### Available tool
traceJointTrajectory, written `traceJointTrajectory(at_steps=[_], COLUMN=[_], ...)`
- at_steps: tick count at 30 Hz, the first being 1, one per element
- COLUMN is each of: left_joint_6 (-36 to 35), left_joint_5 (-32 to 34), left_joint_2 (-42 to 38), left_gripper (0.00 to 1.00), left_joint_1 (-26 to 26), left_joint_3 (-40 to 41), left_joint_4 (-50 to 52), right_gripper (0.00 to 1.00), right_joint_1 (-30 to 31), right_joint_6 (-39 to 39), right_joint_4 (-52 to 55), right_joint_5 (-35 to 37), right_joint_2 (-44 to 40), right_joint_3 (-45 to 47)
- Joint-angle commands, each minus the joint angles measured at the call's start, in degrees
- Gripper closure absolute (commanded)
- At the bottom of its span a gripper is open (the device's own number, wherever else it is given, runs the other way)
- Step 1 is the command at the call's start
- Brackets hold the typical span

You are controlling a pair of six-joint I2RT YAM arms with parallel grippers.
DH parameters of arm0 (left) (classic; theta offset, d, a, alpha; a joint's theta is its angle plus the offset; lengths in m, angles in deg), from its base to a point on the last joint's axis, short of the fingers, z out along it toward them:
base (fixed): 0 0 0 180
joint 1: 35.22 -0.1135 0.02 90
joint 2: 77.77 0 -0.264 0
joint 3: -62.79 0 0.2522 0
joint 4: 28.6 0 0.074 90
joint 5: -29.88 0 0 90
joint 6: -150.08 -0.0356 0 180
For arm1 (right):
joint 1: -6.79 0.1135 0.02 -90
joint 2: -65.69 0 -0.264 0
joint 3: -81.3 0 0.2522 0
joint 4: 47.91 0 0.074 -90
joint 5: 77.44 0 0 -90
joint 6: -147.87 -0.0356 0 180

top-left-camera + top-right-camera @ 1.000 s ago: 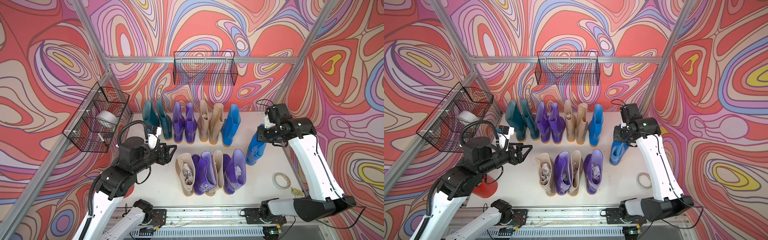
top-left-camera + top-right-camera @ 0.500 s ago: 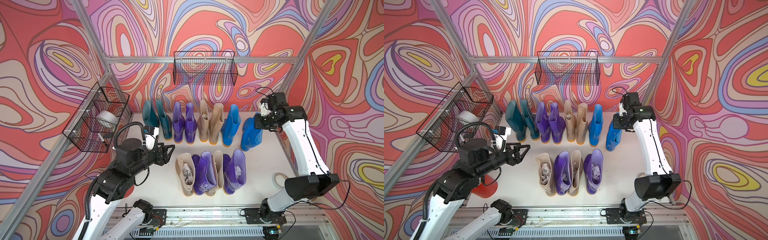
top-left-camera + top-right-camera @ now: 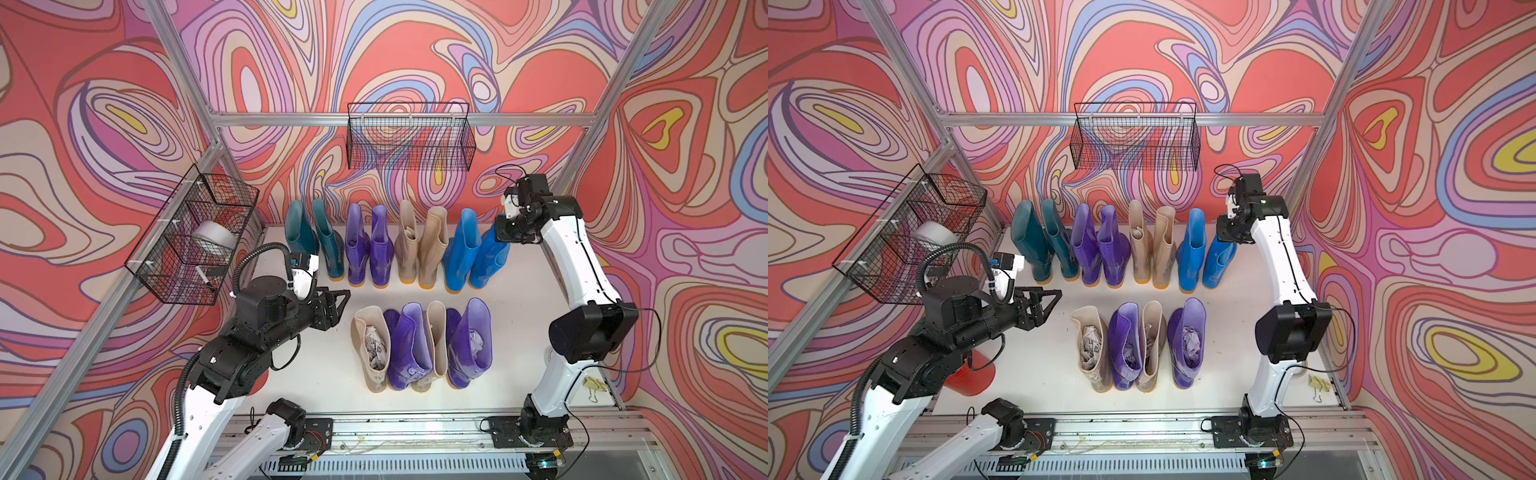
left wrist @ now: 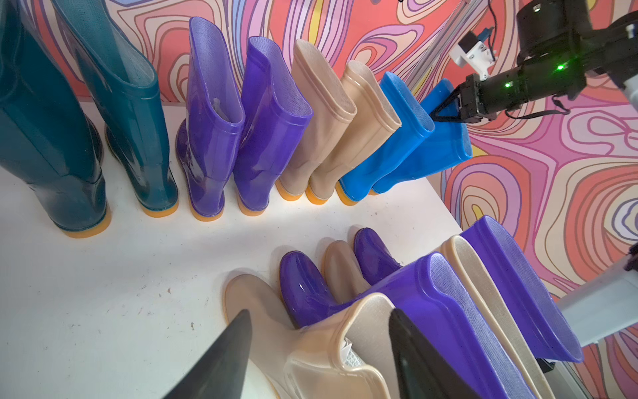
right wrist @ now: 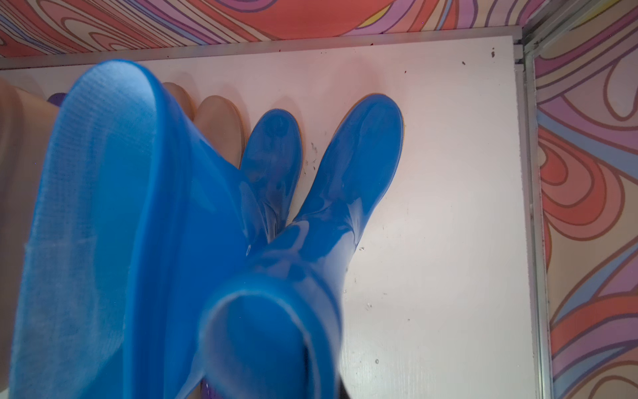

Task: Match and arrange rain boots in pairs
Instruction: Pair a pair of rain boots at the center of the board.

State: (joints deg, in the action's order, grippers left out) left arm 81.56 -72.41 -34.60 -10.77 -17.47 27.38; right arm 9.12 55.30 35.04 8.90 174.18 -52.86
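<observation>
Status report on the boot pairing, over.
Left gripper open, empty, by front row. Right gripper shut on blue boot, rim grip, beside blue mate. Front row mixed: beige, purple, beige, purple.

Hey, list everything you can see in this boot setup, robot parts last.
Teal rubber rain boots: two, back row, far left.
Purple rubber boots: four, two back row, two front row.
Beige rubber boots: four, two back, two front.
Bright blue rubber boots: two, back row's right end.
Black wire baskets: two, on walls.
Red cup: one, under left arm.
Left gripper: open, beside front row.
Right gripper: shut on outer blue boot's rim.
</observation>
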Motion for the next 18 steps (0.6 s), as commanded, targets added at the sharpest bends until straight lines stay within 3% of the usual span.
traceJointTrajectory(at_steps=[1, 10, 18], left_joint_6=[0.3, 0.1, 0.1], left_joint_5=[1.3, 2.2, 1.7], left_joint_2=[-1.0, -1.3, -1.1], left_gripper=[0.35, 0.35, 0.35], left_joint_1=[0.3, 0.3, 0.3], left_joint_3=[-0.2, -0.5, -0.5], left_joint_4=[1.6, 2.9, 2.5], right_gripper=[1.00, 0.99, 0.85], right_joint_1=[-0.3, -0.3, -0.4], right_joint_6=[1.6, 2.5, 1.8], right_joint_4=[-4.0, -1.9, -2.0], right_joint_5=[-1.0, -1.0, -2.2], right_joint_2=[1.7, 8.4, 10.6], right_joint_3=[-4.8, -10.5, -12.3])
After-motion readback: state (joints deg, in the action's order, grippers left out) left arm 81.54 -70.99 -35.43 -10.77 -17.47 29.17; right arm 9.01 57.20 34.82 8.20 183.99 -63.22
